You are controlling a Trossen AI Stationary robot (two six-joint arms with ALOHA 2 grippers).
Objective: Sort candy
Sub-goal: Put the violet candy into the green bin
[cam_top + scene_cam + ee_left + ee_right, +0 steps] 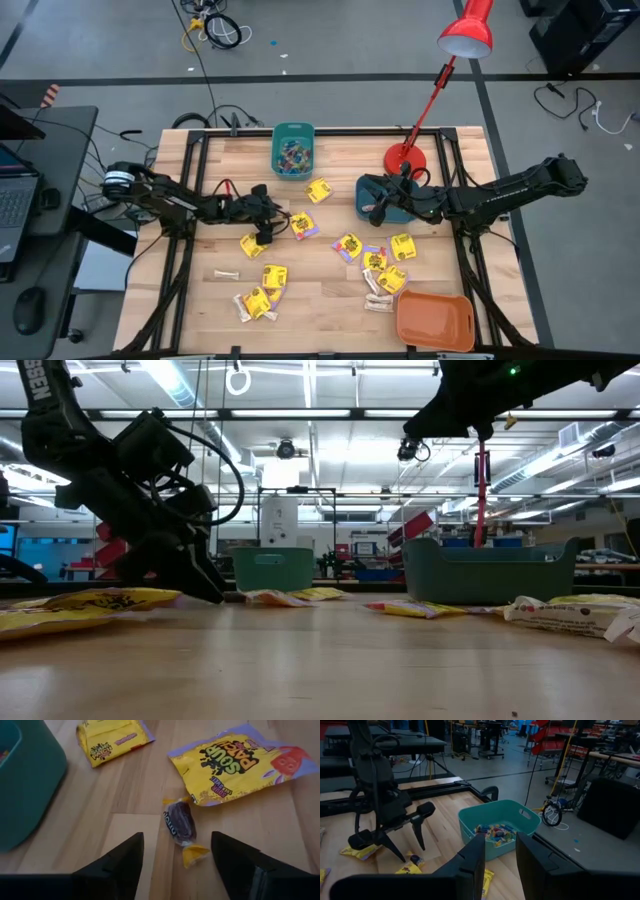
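- Small teal bin [293,150] at 12 o'clock on the tabletop [330,310] already has a heap of tiny coloured sweets [292,153] in it; the right wrist view shows them too, so that sort is partly done.
- Orange bin [435,320] at 5 o'clock looks empty.
- Second, darker teal bin [385,200] sits at 2 o'clock under the right arm; a pale wrapped piece can be seen inside.
- Most candy is still loose: yellow packets [319,190] scattered across the middle, from 9 o'clock round to 4 o'clock, plus pale stick pieces [227,274] at 7 o'clock and more near the orange bin.
- Left gripper [265,238] is low over the tabletop just left of centre, jaws spread wide and empty.
- Between those jaws lies one dark wrapped sweet [180,822] with yellow twisted ends, flat on the wood, touching neither finger; a big yellow packet [240,762] lies just beside it.
- Right gripper [500,865] hangs above the darker teal bin, jaws part spread; nothing seen between them.
- Judgement: early to mid stage, with mostly the tiny pieces binned and packets and sticks nearly all left.
- Likely step in hand: picking the dark sweet for the small teal bin.
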